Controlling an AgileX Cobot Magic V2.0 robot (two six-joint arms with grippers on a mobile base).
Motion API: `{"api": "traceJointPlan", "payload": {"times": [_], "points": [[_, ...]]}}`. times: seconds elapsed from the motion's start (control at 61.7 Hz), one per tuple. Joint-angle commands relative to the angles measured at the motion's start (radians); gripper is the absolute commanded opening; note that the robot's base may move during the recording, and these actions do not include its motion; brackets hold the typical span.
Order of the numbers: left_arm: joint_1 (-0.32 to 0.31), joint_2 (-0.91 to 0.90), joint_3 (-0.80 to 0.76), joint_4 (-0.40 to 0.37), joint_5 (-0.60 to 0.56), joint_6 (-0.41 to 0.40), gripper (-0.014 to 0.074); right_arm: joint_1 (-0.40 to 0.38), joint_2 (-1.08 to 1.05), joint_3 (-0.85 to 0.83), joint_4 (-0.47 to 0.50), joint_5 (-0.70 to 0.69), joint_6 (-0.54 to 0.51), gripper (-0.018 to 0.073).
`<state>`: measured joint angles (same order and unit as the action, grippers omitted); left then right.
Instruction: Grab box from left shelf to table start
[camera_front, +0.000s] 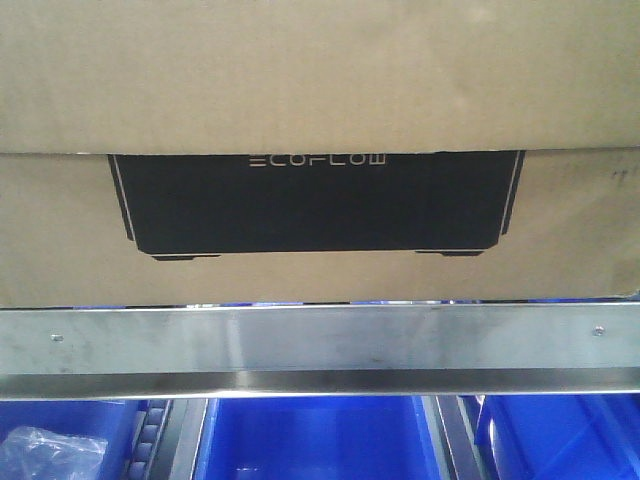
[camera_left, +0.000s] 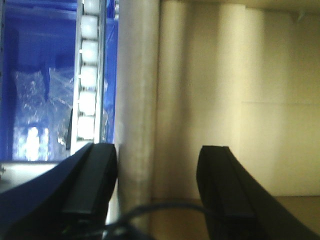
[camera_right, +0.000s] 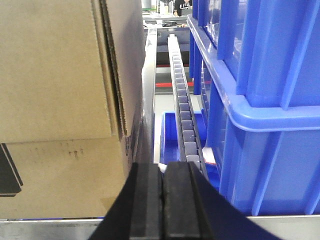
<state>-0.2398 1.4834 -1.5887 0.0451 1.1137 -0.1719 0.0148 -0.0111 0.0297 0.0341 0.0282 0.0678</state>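
The box (camera_front: 320, 90) is a large brown carton with a black ECOFLOW panel (camera_front: 315, 205). It sits on the left shelf, just behind the shiny steel front rail (camera_front: 320, 340). In the left wrist view my left gripper (camera_left: 159, 155) is open. Its black fingers (camera_left: 92, 175) stand apart in front of the steel rail (camera_left: 137, 100) and the box's cardboard face (camera_left: 240, 100), holding nothing. My right gripper (camera_right: 164, 167) is shut and empty, just off the box's right corner (camera_right: 120, 100). The table is out of view.
A tall blue plastic bin (camera_right: 260, 100) stands close on the right of the box, with a roller track (camera_right: 182, 110) running between them. Below the rail are more blue bins (camera_front: 310, 440) and a clear plastic bag (camera_front: 50, 455).
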Motion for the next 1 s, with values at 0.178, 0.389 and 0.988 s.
{"api": "traceJointPlan", "payload": {"times": [0.178, 0.389, 0.988], "points": [[0.002, -0.029, -0.034, -0.004, -0.039, -0.023, 0.0275, -0.001, -0.003, -0.002, -0.01, -0.088, -0.004, 0.0018], [0.002, -0.029, -0.034, -0.003, -0.033, -0.022, 0.0157, -0.001, -0.003, -0.002, -0.01, -0.088, -0.004, 0.0018], [0.002, -0.029, -0.034, -0.011, -0.021, -0.022, -0.0042, -0.001, -0.003, -0.002, -0.01, -0.088, -0.004, 0.0018]]}}
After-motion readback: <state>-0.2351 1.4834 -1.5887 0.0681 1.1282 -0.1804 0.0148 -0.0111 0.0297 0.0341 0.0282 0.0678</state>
